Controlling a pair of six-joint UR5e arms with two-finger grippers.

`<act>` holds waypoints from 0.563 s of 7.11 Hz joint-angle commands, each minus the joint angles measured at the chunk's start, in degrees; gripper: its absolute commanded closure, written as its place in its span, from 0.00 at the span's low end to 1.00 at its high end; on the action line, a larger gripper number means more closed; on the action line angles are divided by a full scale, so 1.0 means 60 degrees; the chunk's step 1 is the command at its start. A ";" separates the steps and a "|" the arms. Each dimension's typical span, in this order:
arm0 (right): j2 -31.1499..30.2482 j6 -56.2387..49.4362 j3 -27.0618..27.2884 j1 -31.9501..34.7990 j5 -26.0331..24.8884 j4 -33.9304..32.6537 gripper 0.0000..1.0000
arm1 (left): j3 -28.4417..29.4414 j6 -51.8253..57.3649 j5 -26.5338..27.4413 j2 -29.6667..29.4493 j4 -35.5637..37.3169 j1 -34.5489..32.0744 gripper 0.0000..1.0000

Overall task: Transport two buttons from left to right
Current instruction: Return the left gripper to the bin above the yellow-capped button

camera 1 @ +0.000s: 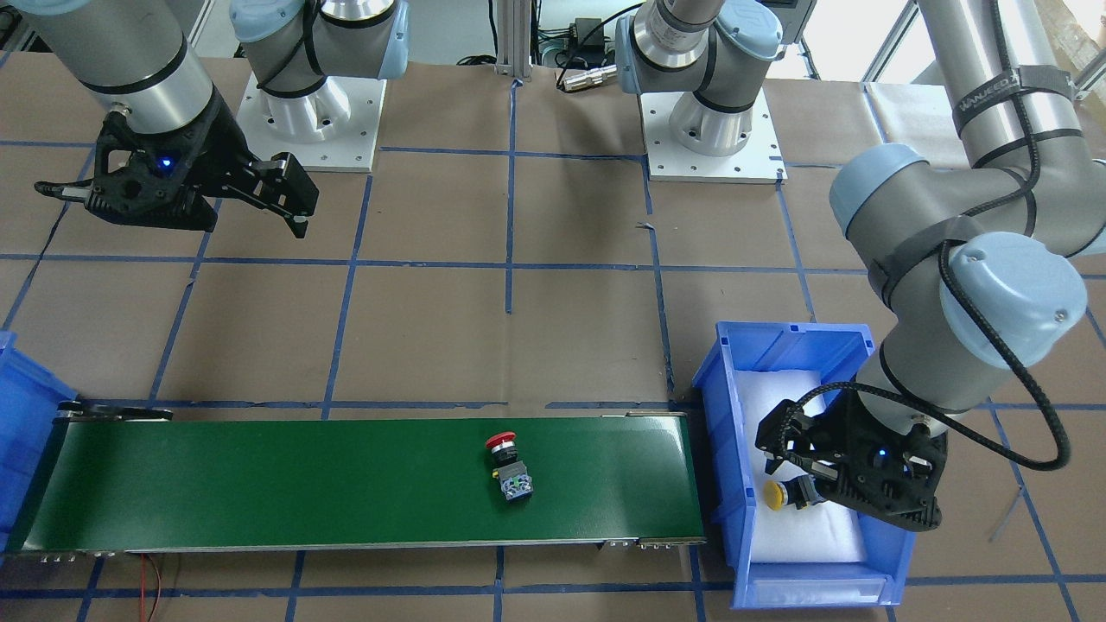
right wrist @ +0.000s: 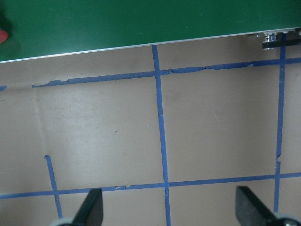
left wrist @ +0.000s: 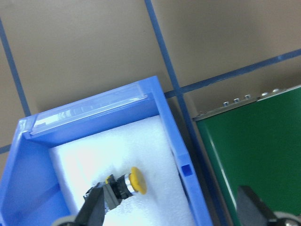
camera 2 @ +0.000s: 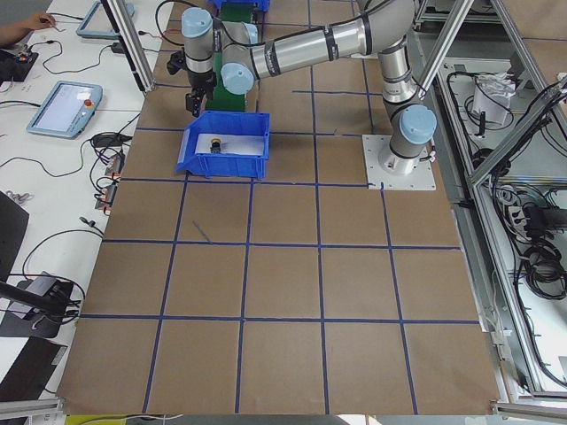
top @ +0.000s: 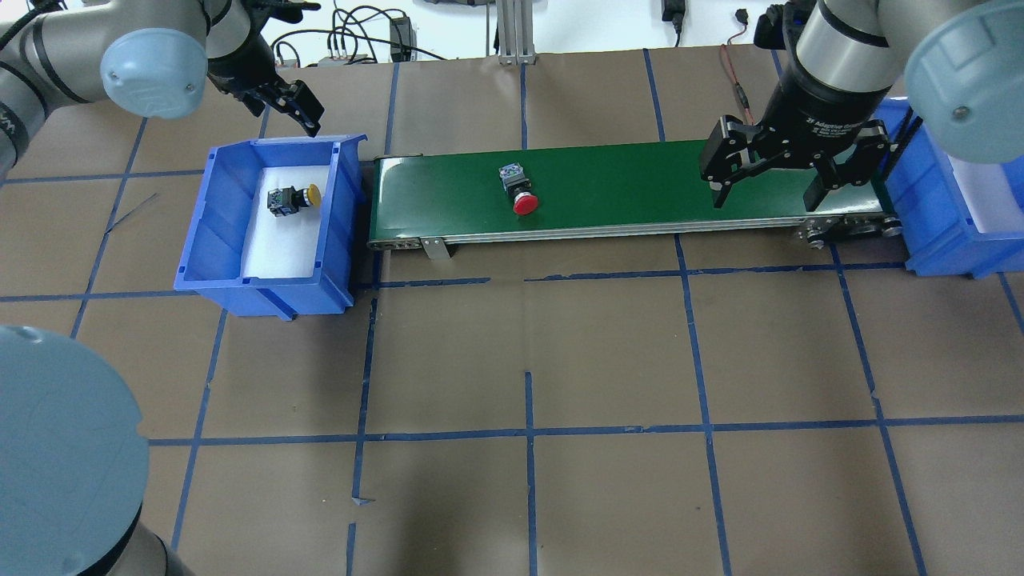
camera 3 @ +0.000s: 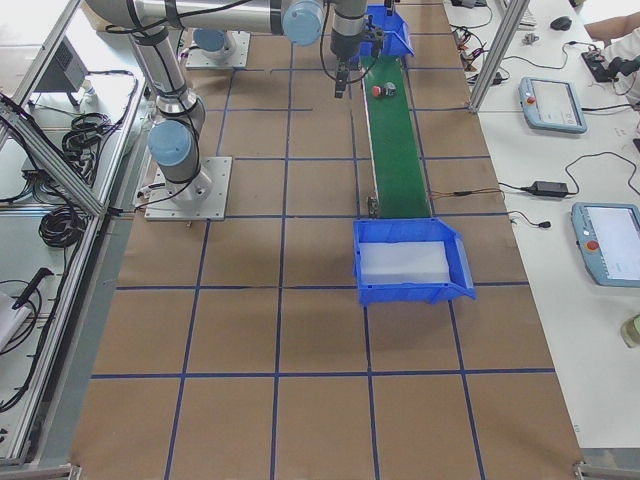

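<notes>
The red button [top: 520, 192] [camera 1: 509, 467] lies on its side on the green conveyor belt [top: 640, 188], left of its middle in the overhead view. The yellow button [top: 293, 198] [left wrist: 126, 183] lies on white foam inside the left blue bin [top: 224, 216]. My left gripper [top: 285, 109] [left wrist: 174, 212] hangs open and empty above that bin's far side, near the yellow button. My right gripper [top: 766, 198] [right wrist: 171, 212] is open and empty too, held high over the bare table beside the belt. The right wrist view shows only a red sliver of the red button [right wrist: 2, 35].
A second blue bin [top: 936, 232] [camera 3: 410, 290] with white foam stands at the belt's right end. The table is brown paper with blue tape lines. The arm bases [camera 1: 307, 112] stand behind the belt. Operators' desks with tablets [camera 3: 552, 103] flank the table's far side.
</notes>
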 commanded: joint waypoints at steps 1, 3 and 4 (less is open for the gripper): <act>-0.0013 0.0000 0.0000 -0.0006 0.0026 -0.0050 0.00 | -0.0140 0.4010 -0.0008 -0.0202 0.0146 0.0477 0.02; 0.0001 0.0000 0.0000 -0.0006 0.0026 -0.0021 0.00 | 0.0020 0.6598 0.0007 -0.0817 0.0192 0.0566 0.02; 0.0001 0.0000 0.0000 -0.0006 0.0026 -0.0021 0.00 | -0.0038 0.7189 -0.0008 -0.1037 0.0308 0.0552 0.02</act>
